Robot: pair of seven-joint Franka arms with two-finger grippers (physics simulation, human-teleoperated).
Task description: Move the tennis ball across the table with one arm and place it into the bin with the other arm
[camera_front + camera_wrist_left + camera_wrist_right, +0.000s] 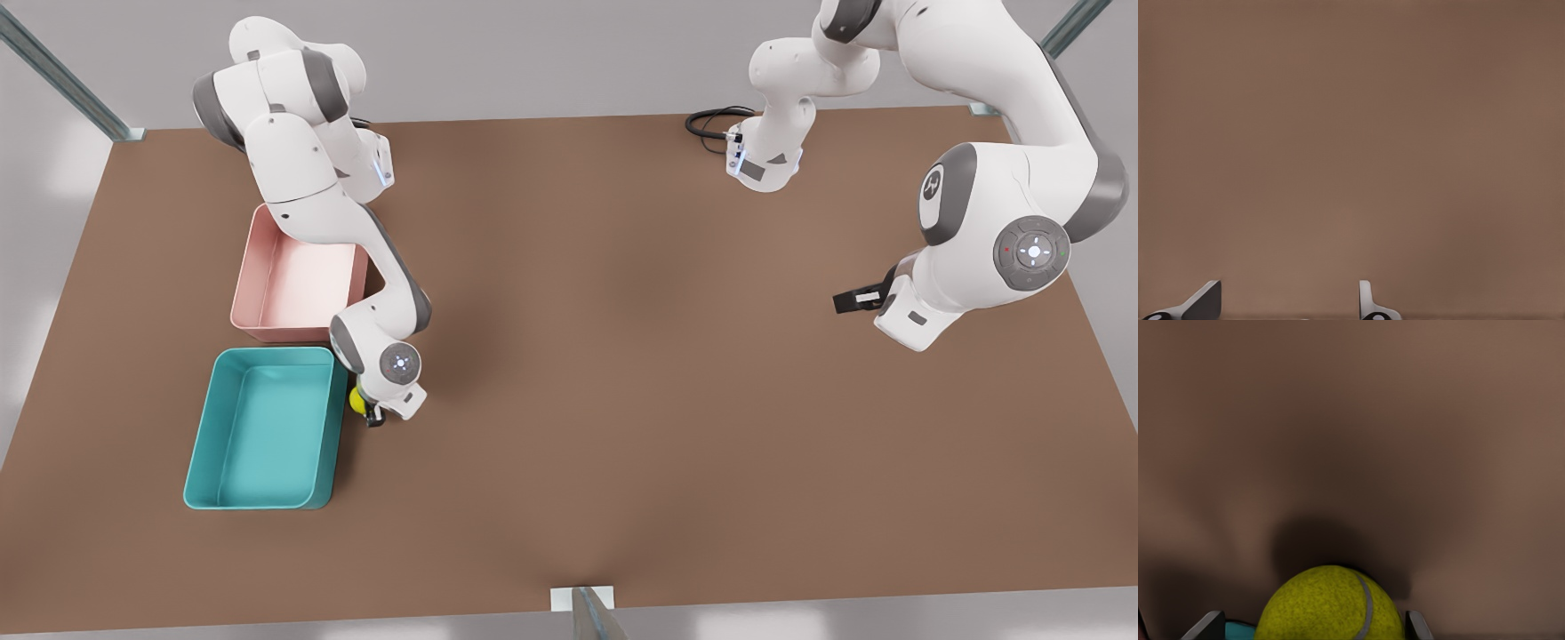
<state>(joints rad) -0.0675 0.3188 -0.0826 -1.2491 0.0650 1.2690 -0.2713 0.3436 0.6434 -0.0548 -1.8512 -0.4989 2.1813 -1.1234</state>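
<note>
Just beside the teal bin (267, 427), above the worktop (622, 400), the tennis ball (357, 399) is clamped in the right end effector (372, 414). The left end effector (849, 300), fingers apart, waits w/ nothing held. Risk: if released early, the ball lands outside the rim & rolls off.

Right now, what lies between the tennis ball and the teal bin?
Nothing: in the front view the tennis ball, held by the right gripper, hangs right beside the teal bin, near its rim.
</note>
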